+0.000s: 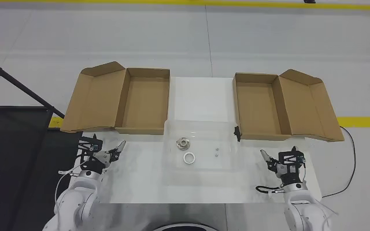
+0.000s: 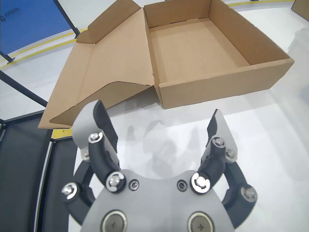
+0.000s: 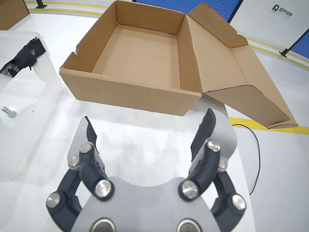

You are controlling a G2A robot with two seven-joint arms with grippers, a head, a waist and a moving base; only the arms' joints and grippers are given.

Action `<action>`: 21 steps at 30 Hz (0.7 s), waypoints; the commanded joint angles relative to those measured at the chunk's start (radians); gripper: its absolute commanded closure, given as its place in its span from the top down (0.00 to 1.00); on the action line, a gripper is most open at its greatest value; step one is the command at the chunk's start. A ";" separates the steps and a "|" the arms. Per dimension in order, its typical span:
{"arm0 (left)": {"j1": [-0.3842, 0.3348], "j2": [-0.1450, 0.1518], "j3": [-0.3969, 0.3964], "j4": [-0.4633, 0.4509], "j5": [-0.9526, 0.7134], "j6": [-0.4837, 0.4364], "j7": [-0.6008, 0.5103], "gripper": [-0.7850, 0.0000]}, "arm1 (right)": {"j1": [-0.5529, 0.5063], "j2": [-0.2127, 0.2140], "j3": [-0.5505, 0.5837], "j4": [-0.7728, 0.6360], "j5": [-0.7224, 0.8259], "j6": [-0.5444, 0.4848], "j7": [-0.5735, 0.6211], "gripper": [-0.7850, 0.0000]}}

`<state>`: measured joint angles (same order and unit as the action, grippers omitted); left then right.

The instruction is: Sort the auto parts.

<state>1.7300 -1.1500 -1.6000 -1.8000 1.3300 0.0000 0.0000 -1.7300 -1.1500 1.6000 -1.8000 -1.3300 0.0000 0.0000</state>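
The left claw [image 2: 158, 112] hangs spread and empty near the left box [image 1: 141, 98]. In the clear tray [image 1: 170, 124] between the boxes lie a metal hub [image 1: 182, 142], a white ring [image 1: 189, 157] (both flat) and a bolt [image 3: 8, 112] on its side, threads turned away from the right box [image 3: 144, 49]. The right claw [image 3: 148, 121], also spread, sits nearest the bolt — best to close across its shaft, not along it.

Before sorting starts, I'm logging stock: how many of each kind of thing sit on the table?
Cardboard boxes: 2
Clear bin: 1
Round metal part: 1
White ring: 1
Bolt: 1
Total: 6
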 commanded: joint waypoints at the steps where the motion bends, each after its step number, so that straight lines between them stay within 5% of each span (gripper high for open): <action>1: 0.000 0.000 0.000 0.000 0.000 0.000 0.000 1.00 | 0.000 0.000 0.000 0.000 0.000 0.000 0.000 1.00; 8: -0.001 0.000 0.000 -0.002 -0.003 -0.001 0.003 1.00 | 0.002 -0.001 0.008 -0.010 -0.015 0.013 -0.019 1.00; 14: 0.019 -0.004 -0.025 -0.016 -0.048 -0.014 0.080 1.00 | -0.041 0.001 0.047 -0.153 -0.017 -0.029 0.028 1.00; 21: 0.031 -0.005 -0.025 -0.022 -0.038 -0.014 0.100 1.00 | -0.027 0.016 0.060 -0.348 -0.068 -0.224 0.318 1.00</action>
<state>1.7613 -1.1553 -1.6253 -1.8219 1.2918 -0.0142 0.1008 -1.7675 -1.1358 1.6648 -2.1182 -1.3915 -0.1924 0.2476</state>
